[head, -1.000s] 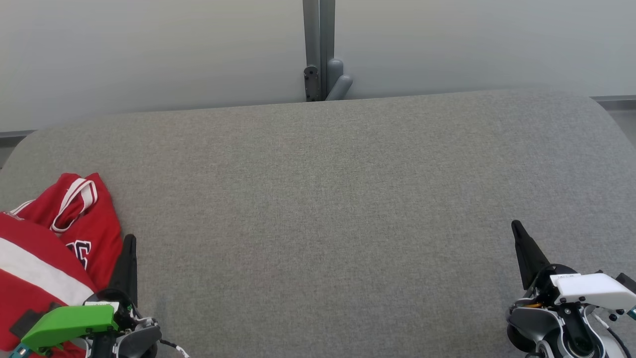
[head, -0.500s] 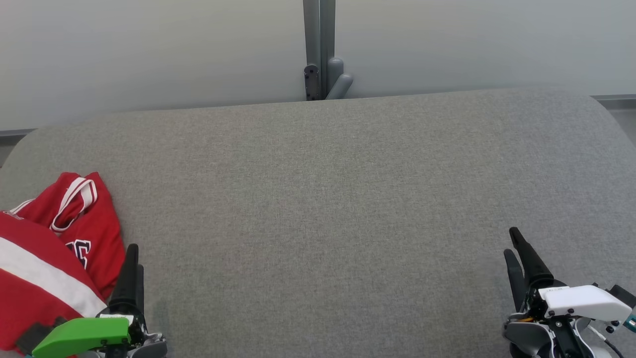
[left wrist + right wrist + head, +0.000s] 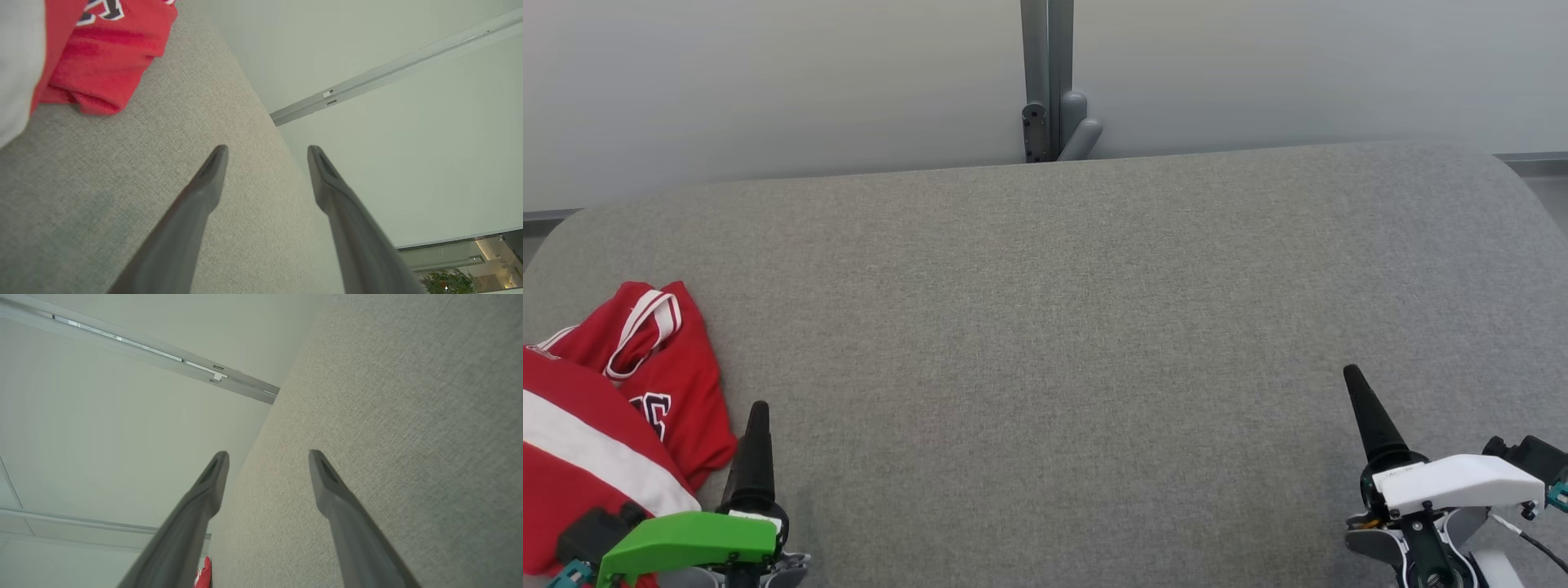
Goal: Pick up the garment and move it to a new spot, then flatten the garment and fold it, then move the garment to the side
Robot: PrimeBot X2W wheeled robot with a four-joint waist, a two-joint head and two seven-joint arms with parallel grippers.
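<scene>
Pointing up the head view from its lower left corner, your left hand (image 3: 267, 150) has its two dark fingers spread wide with nothing between them. Your right hand (image 3: 268, 454), at the lower right, is spread just as wide and also holds nothing. Both sit over the gray fabric counter (image 3: 1062, 310). Just beside the left hand, clear of its fingers, the red garment (image 3: 678, 376) with white stripes and lettering lies bunched on the counter at the frame's left edge. A gray post (image 3: 1047, 73) rises against the pale wall at top center.
</scene>
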